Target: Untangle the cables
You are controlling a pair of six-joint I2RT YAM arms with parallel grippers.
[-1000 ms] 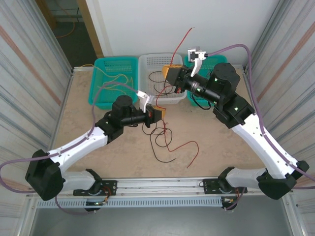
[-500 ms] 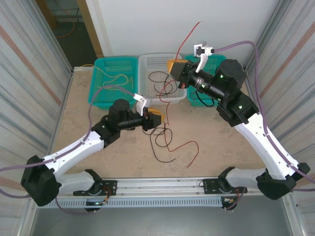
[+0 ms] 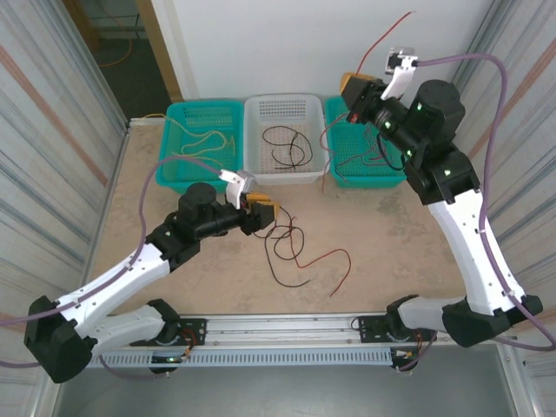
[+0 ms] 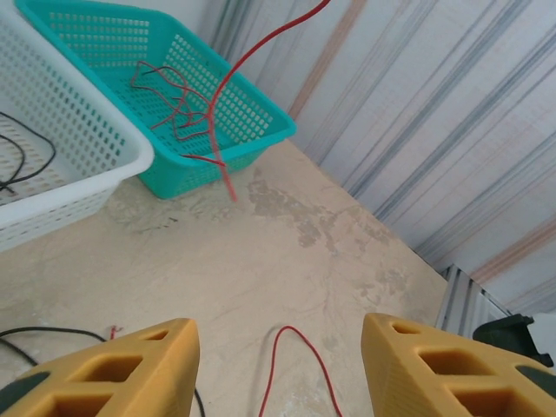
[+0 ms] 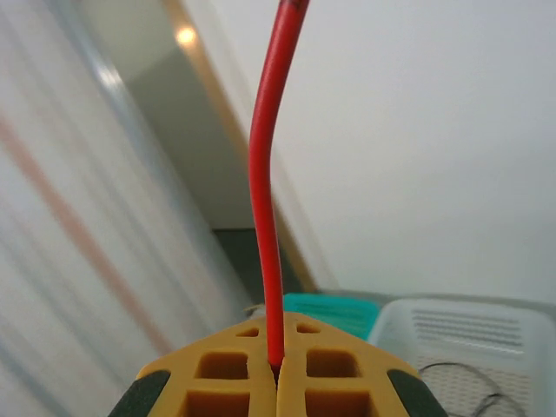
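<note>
The right claw (image 5: pixel 278 372) is clamped shut on a red cable (image 5: pixel 265 174), pinched at the seam of its pads, and holds it high above the teal basket (image 3: pixel 365 181). A short end sticks up past the claw. The long part drops below it, so the cable's long axis runs nearly straight down. Its tail hangs just outside the basket's near wall, on the side toward the left claw (image 3: pixel 261 211), not over the mesh floor where more cables (image 4: pixel 178 109) lie. I judge the next move turns on that offset: the right claw would need to carry the cable farther from the arm bases before lowering, or the tail lands on the table (image 3: pixel 391 261). The left claw has its jaws apart with nothing between them, well above the table. The pile (image 3: pixel 291 252) of black and red cables lies just ahead of and below it, far nearer to it than to the right claw.
</note>
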